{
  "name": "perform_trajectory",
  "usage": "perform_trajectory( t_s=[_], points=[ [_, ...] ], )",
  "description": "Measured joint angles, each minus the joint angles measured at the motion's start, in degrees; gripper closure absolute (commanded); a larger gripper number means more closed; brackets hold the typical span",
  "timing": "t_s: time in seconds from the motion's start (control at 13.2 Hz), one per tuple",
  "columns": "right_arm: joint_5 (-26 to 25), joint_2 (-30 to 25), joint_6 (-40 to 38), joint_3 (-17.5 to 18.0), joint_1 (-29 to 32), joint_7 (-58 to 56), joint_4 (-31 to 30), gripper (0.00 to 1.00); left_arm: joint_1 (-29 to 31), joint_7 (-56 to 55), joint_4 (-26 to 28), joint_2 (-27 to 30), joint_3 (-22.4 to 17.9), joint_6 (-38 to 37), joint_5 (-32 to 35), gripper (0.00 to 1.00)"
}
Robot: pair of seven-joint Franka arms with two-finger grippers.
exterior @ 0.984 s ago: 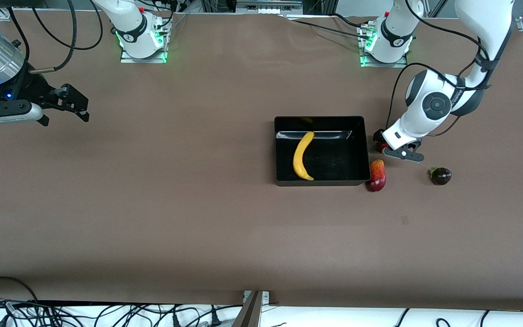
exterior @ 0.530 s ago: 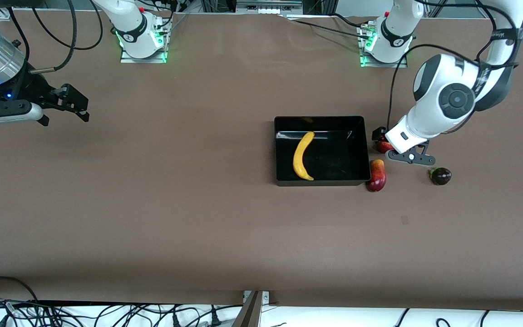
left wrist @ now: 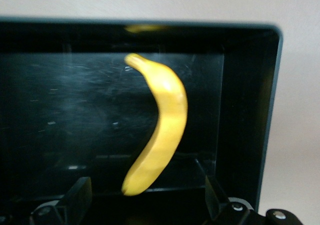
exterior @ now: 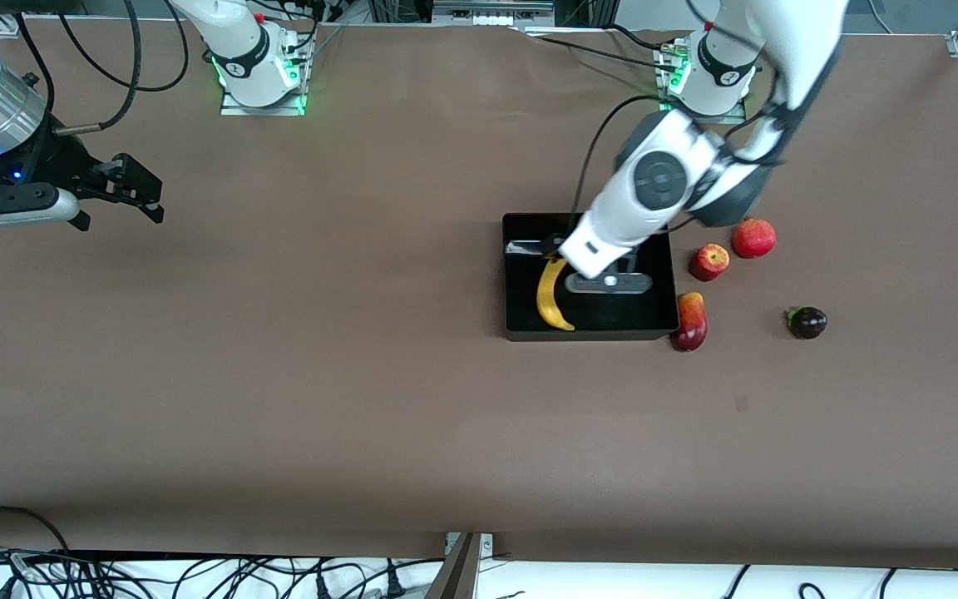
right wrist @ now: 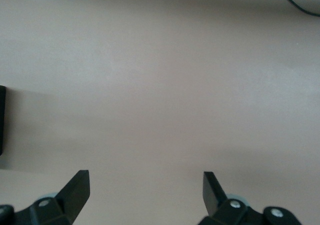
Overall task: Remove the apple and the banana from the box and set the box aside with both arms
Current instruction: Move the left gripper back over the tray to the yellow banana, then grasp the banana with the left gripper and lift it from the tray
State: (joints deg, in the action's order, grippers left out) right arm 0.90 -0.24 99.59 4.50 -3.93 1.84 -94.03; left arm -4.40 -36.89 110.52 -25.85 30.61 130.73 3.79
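Red apple (exterior: 709,261) and mango (exterior: 690,322) lie beside the tray (exterior: 661,274).

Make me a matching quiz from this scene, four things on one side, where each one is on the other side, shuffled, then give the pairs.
Things:
1. banana
2. left tool
3. right tool
4. dark purple fruit

Places:
A. over bare table at the right arm's end
B. lying in the black tray
C. on the table toward the left arm's end, outside the tray
D. open above the tray, over the banana

Pairs: 1-B, 2-D, 3-A, 4-C
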Motion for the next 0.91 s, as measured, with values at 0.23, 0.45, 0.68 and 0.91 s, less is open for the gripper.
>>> perform_trajectory(
  t_s=[0.23,0.45,0.68,0.91],
  points=[
    [0.0,0.0,0.0,0.0,0.0,0.0,0.0,0.00,-0.3,-3.6,-0.2,-5.3,-0.1,2.1,7.3,0.00],
    [0.0,0.0,0.0,0.0,0.0,0.0,0.0,0.00,-1.9,-9.3,-0.2,-8.3,-0.1,3.5,12.9,0.00],
    [0.0,0.0,0.0,0.0,0.0,0.0,0.0,0.00,-2.5,-11.5,-0.2,-9.5,-0.1,3.6,16.5,0.38],
    [0.0,0.0,0.0,0.0,0.0,0.0,0.0,0.00,-2.5,-12.6,-0.1,-10.2,-0.1,3.6,16.7,0.91]
  ],
)
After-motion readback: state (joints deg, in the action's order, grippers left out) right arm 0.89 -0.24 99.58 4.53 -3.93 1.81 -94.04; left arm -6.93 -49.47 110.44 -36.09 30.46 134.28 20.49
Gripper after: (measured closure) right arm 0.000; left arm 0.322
